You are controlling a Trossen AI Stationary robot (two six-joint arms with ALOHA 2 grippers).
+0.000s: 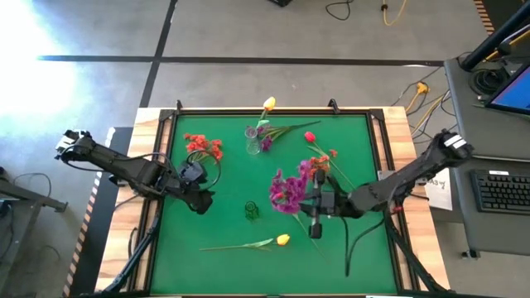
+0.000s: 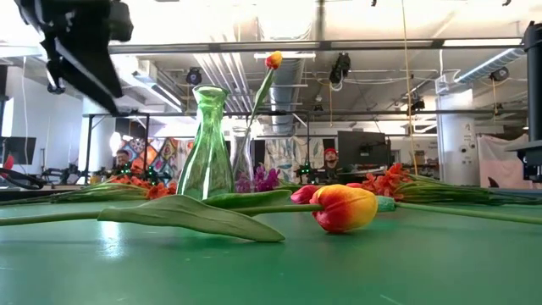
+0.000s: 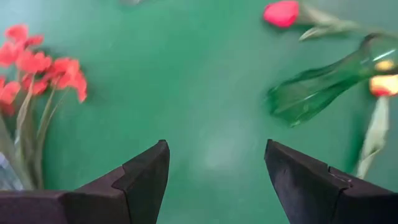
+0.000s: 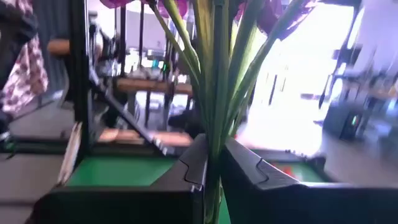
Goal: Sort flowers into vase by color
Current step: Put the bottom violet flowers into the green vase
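The purple spray [image 1: 287,191] — clustered blooms on thin green stems — hangs mid-bench, its stems [image 4: 214,93] clamped in the closed right claw [image 4: 211,168], that arm reaching in level from the bench's right edge. The green glass vase [image 1: 252,210] stands just left of it. The left claw [image 3: 214,168] hovers open beside the orange spray [image 1: 204,146] — holding nothing.

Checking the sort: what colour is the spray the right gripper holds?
Purple spray, clamped by the right gripper; clearest in the high view.
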